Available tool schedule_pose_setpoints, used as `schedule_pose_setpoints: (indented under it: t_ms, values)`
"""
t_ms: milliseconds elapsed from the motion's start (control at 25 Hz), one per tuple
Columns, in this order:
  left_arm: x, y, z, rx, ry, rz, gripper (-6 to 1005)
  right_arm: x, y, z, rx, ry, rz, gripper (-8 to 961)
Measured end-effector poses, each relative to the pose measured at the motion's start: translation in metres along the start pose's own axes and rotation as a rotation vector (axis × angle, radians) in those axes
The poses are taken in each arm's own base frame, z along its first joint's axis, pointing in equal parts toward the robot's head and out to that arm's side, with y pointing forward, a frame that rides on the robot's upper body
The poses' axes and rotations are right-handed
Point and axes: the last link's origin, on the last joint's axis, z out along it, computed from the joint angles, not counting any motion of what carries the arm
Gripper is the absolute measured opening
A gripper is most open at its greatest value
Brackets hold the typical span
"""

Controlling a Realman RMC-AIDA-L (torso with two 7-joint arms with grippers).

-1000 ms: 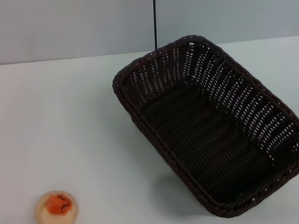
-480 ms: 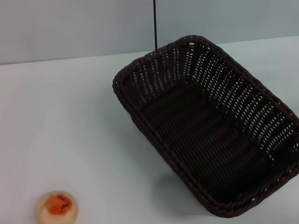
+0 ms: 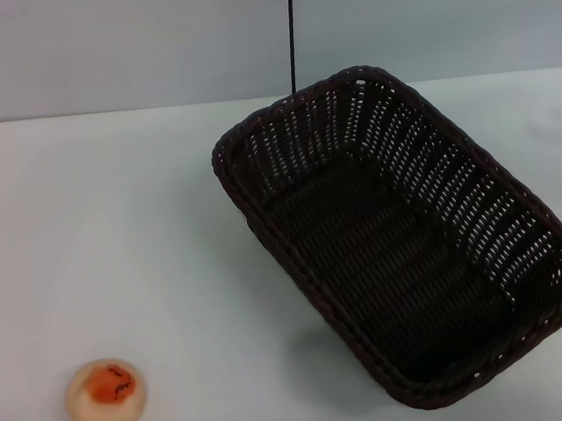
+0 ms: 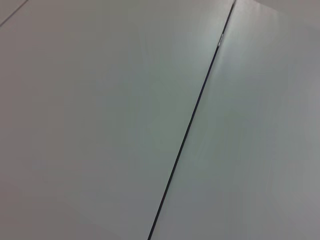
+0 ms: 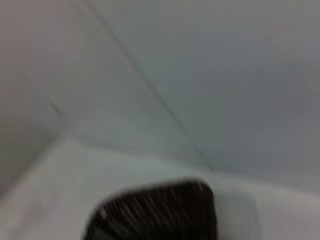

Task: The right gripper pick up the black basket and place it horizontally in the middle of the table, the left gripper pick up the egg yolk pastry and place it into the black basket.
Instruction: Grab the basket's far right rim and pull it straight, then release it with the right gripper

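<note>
The black basket (image 3: 405, 243) lies diagonally at right of the frame on the tabletop (image 3: 113, 238), the egg yolk pastry (image 3: 105, 396) at lower left. Neither hand appears, so their state is unknown. The first step is not begun; the right hand must reach the basket rim.

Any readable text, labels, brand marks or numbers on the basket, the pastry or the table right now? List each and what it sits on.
None can be read in any view.
black basket: plain weave, no tag or label showing.
egg yolk pastry: an orange-red patch with thin dark squiggles on top, not legible as letters.
table: bare white, no markings.
Neither gripper is in view, so any label on them cannot be checked.
</note>
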Motion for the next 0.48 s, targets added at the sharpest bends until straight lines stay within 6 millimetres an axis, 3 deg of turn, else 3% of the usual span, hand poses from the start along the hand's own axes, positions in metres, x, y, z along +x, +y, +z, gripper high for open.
schedule_pose_setpoints:
  t_ms: [240, 480]
  values:
    - [-0.002, 0.002, 0.0, 0.0, 0.001, -0.011, 812, -0.015, 0.01, 0.033, 0.06, 0.26, -0.07, 583]
    - [-0.002, 0.002, -0.001, 0.003, 0.0, -0.012, 812, -0.009, 0.013, 0.071, 0.082, 0.4, -0.108, 577]
